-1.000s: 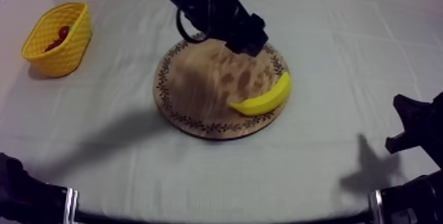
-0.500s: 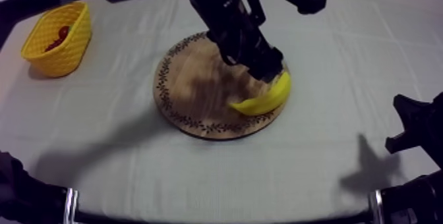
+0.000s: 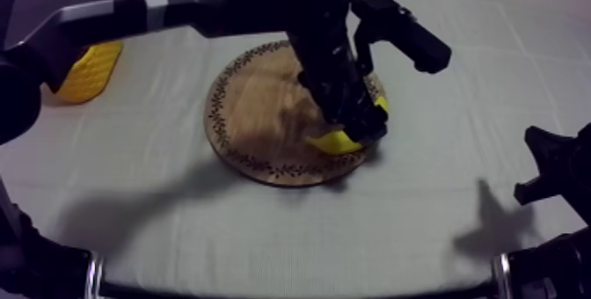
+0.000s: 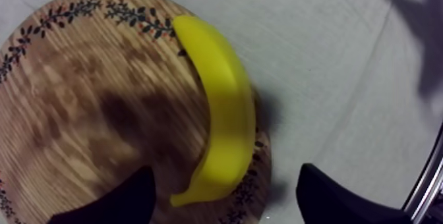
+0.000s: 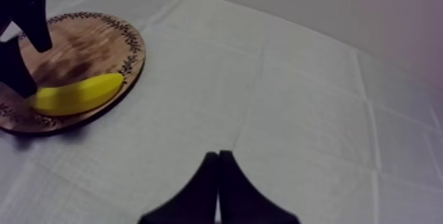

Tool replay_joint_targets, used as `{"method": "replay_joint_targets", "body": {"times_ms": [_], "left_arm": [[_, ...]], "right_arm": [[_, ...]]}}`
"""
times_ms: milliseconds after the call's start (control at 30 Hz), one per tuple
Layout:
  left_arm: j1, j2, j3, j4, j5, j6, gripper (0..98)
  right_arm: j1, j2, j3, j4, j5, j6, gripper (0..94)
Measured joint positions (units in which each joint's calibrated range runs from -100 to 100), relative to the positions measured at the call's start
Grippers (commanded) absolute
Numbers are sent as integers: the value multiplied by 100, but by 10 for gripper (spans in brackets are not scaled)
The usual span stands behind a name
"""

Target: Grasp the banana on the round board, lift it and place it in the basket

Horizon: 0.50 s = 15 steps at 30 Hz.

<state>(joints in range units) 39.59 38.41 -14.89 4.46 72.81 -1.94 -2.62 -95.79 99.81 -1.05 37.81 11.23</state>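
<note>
The yellow banana (image 4: 223, 101) lies on the right-hand rim of the round wooden board (image 4: 72, 108). My left gripper (image 4: 224, 170) hovers over it, open, with one black finger on each side of the banana's lower end. From above, the left arm crosses the board (image 3: 251, 118) and hides part of the banana (image 3: 337, 141) under the left gripper (image 3: 361, 127). The yellow basket (image 3: 88, 72) stands at the far left, partly behind the arm. My right gripper (image 5: 217, 174) is shut on nothing, well off to the right of the banana (image 5: 76, 95) and board (image 5: 99, 42).
The right gripper (image 3: 545, 166) rests low at the table's right edge. In the right wrist view the left gripper (image 5: 23, 35) stands over the board. Bare grey-white cloth lies between board and basket and along the front.
My left arm has swung farther right and come down over the banana, now covering part of it. The arm now hides part of the basket. The right arm has stayed still.
</note>
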Motion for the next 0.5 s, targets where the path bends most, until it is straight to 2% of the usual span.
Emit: {"method": "replay_joint_targets", "body": {"times_ms": [500], "left_arm": [[81, 902, -1129, -24, 867, -105, 765]], "right_arm": [[0, 0, 0, 0, 5, 0, 2]]}}
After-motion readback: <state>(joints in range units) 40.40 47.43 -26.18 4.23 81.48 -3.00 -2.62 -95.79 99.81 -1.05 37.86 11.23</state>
